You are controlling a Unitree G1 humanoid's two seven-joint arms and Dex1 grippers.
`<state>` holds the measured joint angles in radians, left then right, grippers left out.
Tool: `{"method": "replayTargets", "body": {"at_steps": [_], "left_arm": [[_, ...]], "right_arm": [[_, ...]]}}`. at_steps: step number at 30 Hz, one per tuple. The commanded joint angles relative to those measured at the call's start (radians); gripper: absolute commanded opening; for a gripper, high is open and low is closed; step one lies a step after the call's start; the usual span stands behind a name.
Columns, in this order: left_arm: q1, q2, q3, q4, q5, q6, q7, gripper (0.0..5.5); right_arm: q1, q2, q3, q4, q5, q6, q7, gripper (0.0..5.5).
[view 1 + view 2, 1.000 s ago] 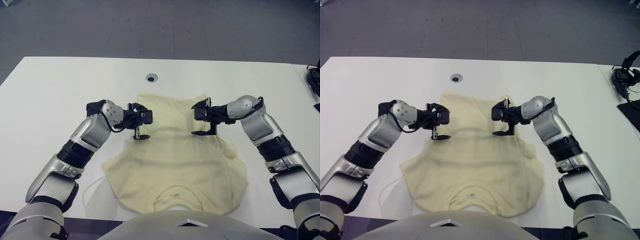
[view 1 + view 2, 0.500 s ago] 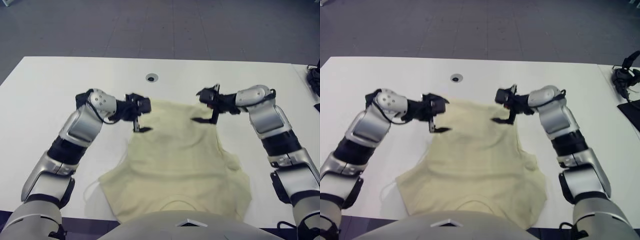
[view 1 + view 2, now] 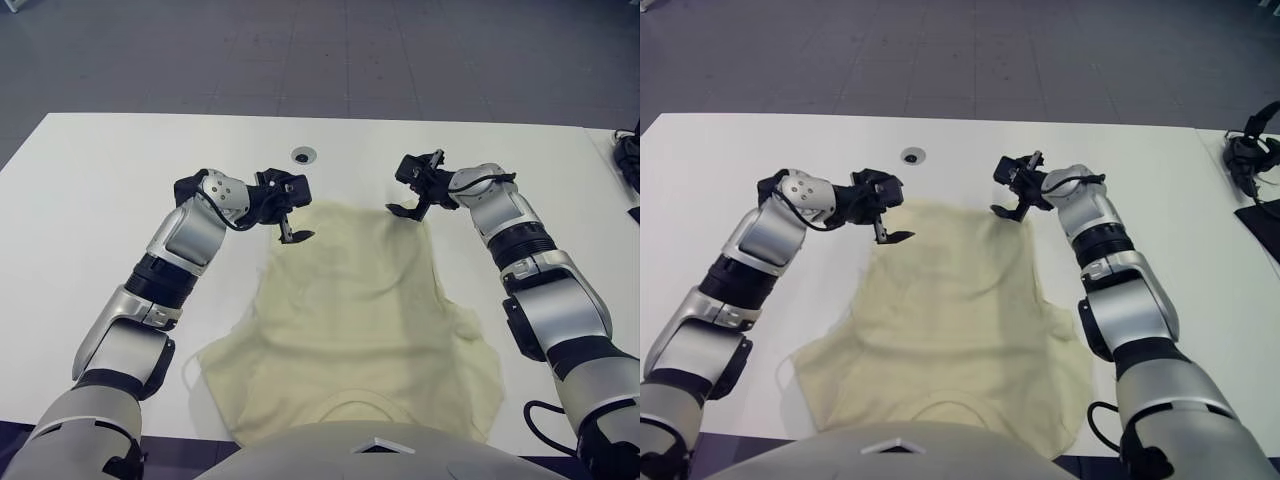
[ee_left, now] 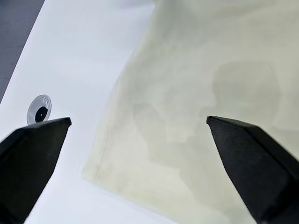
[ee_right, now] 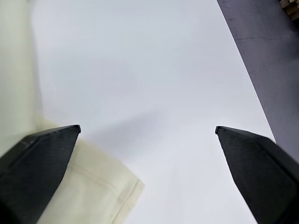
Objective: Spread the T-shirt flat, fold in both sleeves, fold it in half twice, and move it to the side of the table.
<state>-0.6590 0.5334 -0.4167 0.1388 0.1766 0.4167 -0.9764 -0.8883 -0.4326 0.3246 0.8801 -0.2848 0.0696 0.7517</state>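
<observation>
1. White table (image 3: 120, 170) fills the left eye view, with grey floor beyond it. The T-shirt (image 3: 360, 320) lies on the table's near half, collar towards me and hem at the far end. A round grommet (image 3: 303, 155) sits in the tabletop just beyond the hem's left corner. My left claw (image 3: 293, 225) hangs at the far left corner of the hem, and my right claw (image 3: 415, 190) hangs at the far right corner.
2. Right eye view shows the same layout. Both claws are at the hem corners, and dark gear lies at the table's far right edge (image 3: 1250, 150).
3. Left wrist view: my two fingers (image 4: 32, 154) are spread wide with nothing pinched. The hem corner of the shirt lies flat below, between them, with the grommet beside one finger.
4. Right wrist view: my fingers (image 5: 37, 163) are spread wide here too, holding nothing. The hem's corner lies by one finger, and bare table shows between the tips.
</observation>
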Motion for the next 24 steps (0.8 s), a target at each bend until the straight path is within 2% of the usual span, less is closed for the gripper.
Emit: {"method": "replayTargets", "body": {"at_steps": [1, 13, 18, 24], "left_arm": [[0.02, 0.017, -0.013, -0.019, 0.022, 0.007, -0.002, 5.4], [0.03, 0.013, -0.029, -0.026, 0.048, 0.01, 0.002, 5.4], [0.059, 0.02, -0.057, -0.049, 0.065, 0.013, -0.012, 5.4], [0.151, 0.023, -0.147, -0.126, 0.106, 0.027, -0.043, 5.4]], "right_arm": [[0.033, -0.023, 0.011, -0.076, -0.002, 0.001, 0.059, 5.38], [0.067, -0.02, 0.036, -0.103, -0.028, 0.009, 0.085, 5.38], [0.045, -0.002, 0.055, -0.027, -0.056, 0.021, 0.065, 5.38], [-0.03, 0.032, 0.097, 0.145, -0.1, 0.02, 0.043, 5.38]]}}
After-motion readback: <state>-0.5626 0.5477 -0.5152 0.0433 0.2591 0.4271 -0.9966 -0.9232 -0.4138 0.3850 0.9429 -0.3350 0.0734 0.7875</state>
